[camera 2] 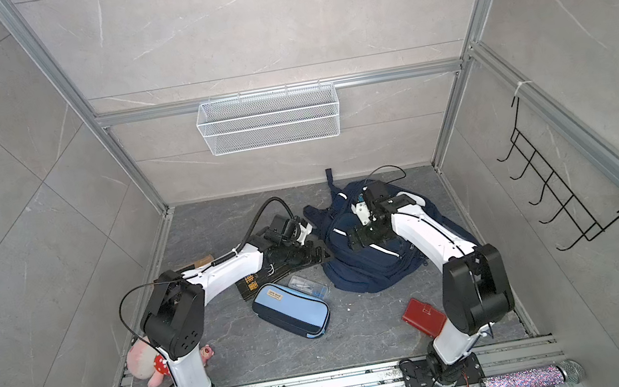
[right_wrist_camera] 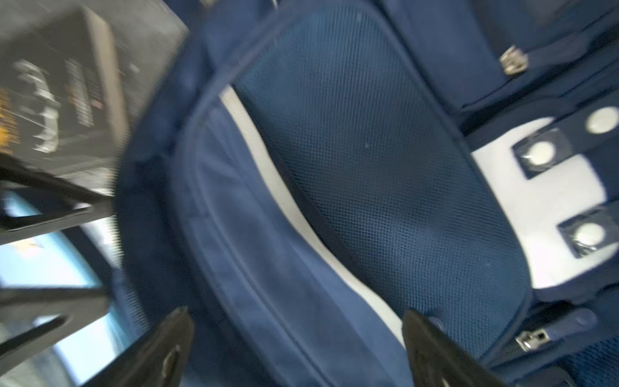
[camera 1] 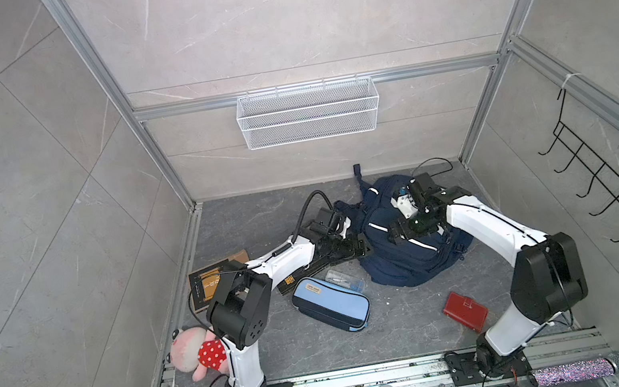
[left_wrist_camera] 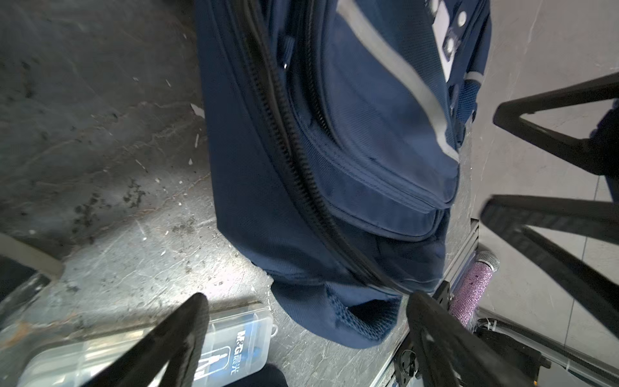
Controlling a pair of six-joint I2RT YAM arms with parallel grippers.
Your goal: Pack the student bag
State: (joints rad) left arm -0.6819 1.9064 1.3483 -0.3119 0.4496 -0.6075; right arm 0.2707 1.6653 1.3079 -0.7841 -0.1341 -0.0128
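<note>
— Well, where was the student bag (camera 1: 404, 247)?
— Lying flat at the back right of the floor (camera 1: 245, 221), stripes up! The light-blue pencil case (camera 1: 332, 308) sat in front, to its left.
— Smaller stuff?
— A red wallet (camera 1: 465, 311) lay nearer the front, on the right; the clear box (camera 1: 344, 279) sat just behind the case.
— And your jaws?
— My left gripper (left_wrist_camera: 306, 296) gaped at the bag's edge, empty; my right gripper (right_wrist_camera: 296, 312) hung wide apart over its front, empty too.

Student bag (camera 1: 395, 269) lies on the table (camera 1: 404, 326), far side, right of centre. My right end effector (camera 1: 399, 229) is over it; my left end effector (camera 1: 360, 248) is at its left edge. Light-blue pencil case (camera 1: 332, 308) centre, red wallet (camera 1: 465, 311) near right, plush toy (camera 1: 194, 351) near left.
</note>
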